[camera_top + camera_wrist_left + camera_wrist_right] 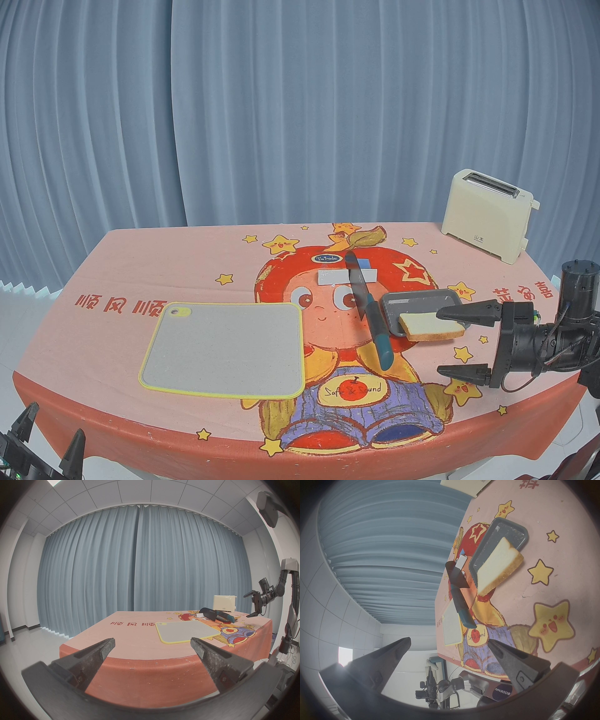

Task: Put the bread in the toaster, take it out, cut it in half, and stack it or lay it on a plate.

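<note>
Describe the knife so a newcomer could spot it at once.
On the pink table, look between the grey cutting board and the dark tray with the bread. The knife lies there; it alone is long and thin, with a dark blade and teal handle.

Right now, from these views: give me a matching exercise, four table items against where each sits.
Items
1. slice of bread
2. knife
3. toaster
4. cutting board

Places
A. far right corner of the table
B. flat near the front edge, left of centre, nothing on it
C. lying partly on the near edge of the grey tray
D. between board and tray, teal handle toward the front, blade toward the back

Pairs: 1-C, 2-D, 3-A, 4-B
</note>
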